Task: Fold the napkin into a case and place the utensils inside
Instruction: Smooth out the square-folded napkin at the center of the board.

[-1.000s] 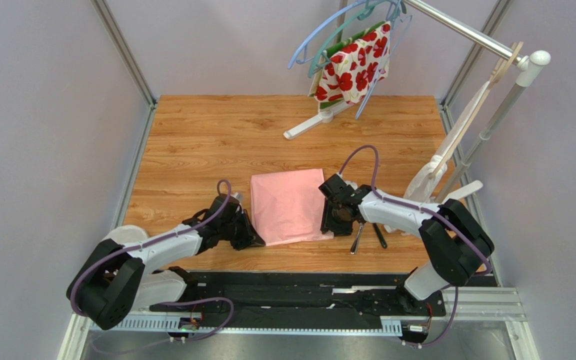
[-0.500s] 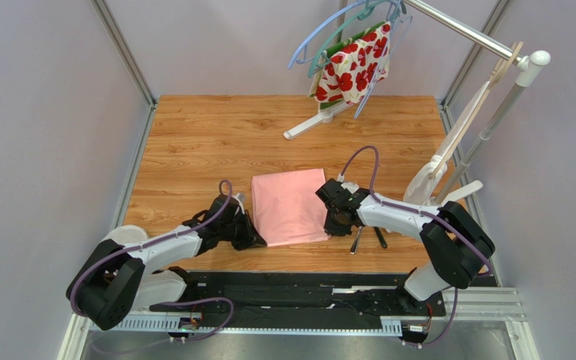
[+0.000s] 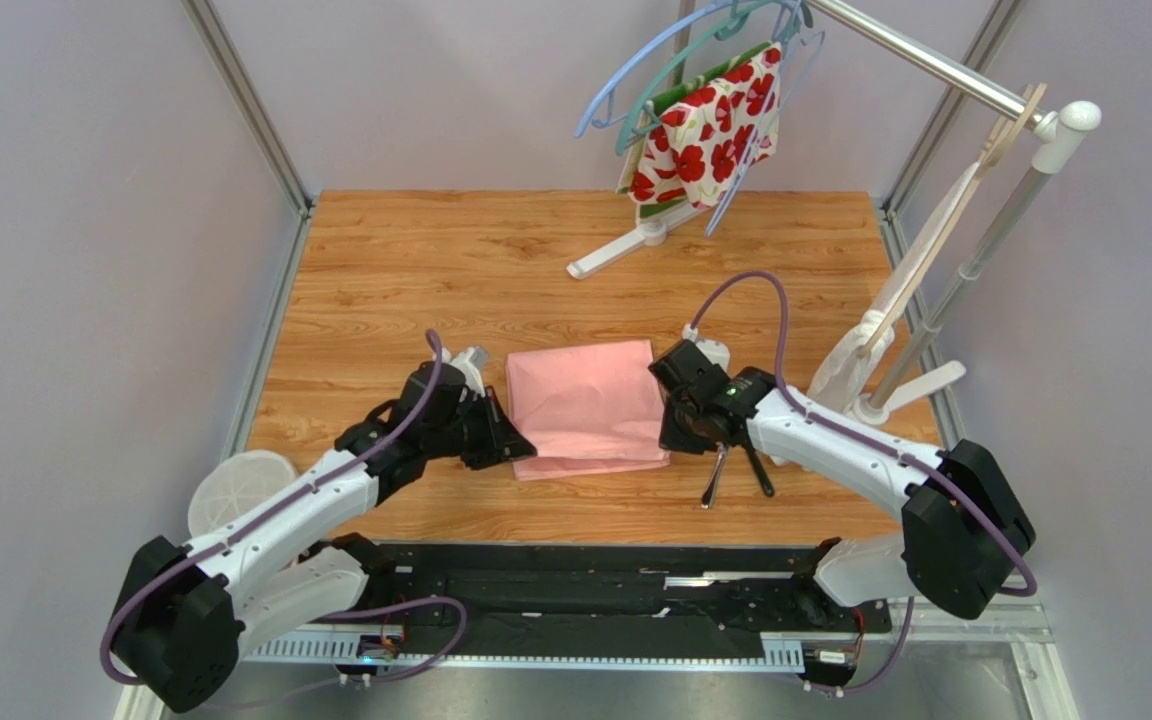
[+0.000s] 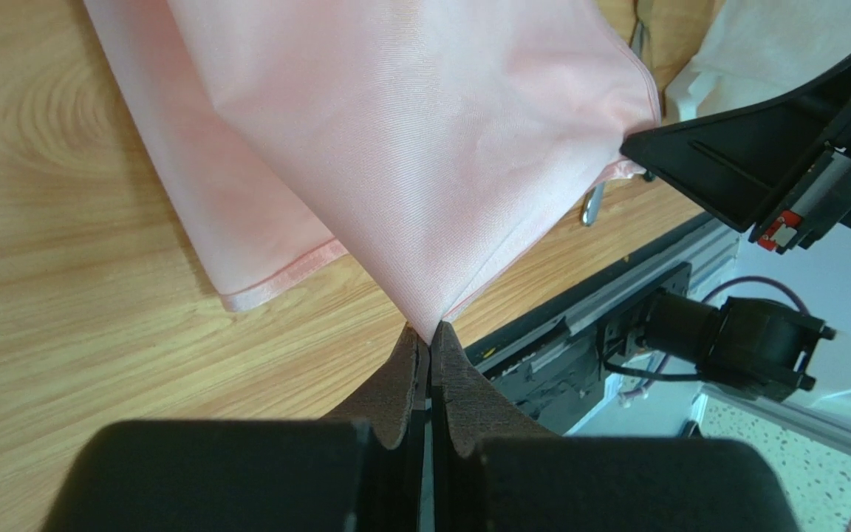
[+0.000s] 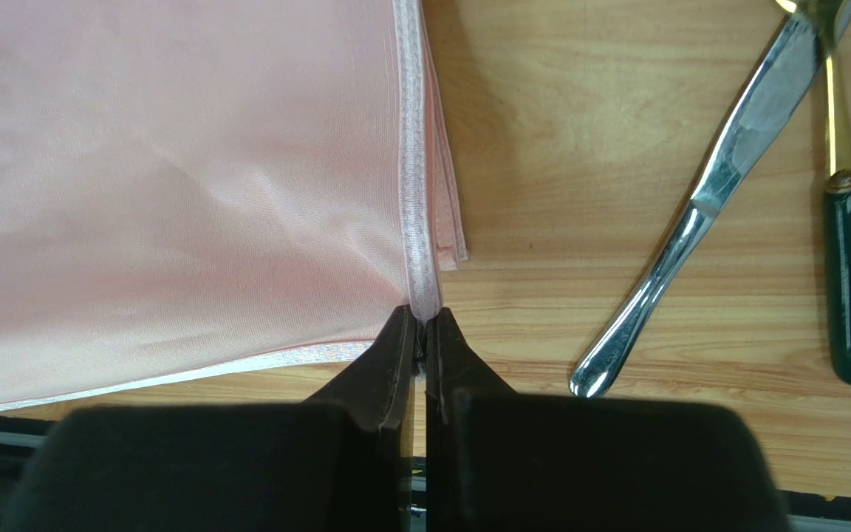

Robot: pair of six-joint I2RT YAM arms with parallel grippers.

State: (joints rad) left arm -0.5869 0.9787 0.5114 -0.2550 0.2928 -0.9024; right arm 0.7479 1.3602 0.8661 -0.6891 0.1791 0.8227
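Note:
The light-pink napkin (image 3: 585, 402) lies folded over on the wooden table, mid-front. My left gripper (image 3: 515, 446) is shut on its near-left corner, and the cloth (image 4: 419, 144) rises taut from the fingertips. My right gripper (image 3: 668, 435) is shut on the near-right corner, pinching the hemmed edge (image 5: 412, 200). The utensils lie just right of the napkin: a silver knife (image 5: 696, 211) and a dark-handled piece (image 5: 850, 277) with a gold stem. In the top view they (image 3: 732, 468) lie below the right gripper. No case shows.
A clothes rack (image 3: 973, 225) stands at the right with a red-and-white floral cloth (image 3: 705, 132) and hangers at the back. A white round dish (image 3: 237, 488) sits at the front left. The black rail (image 3: 612, 578) runs along the near edge.
The right gripper has closed on the napkin's near-right corner. Both arms have shifted toward the back, lifting the near edge and shortening the napkin's outline.

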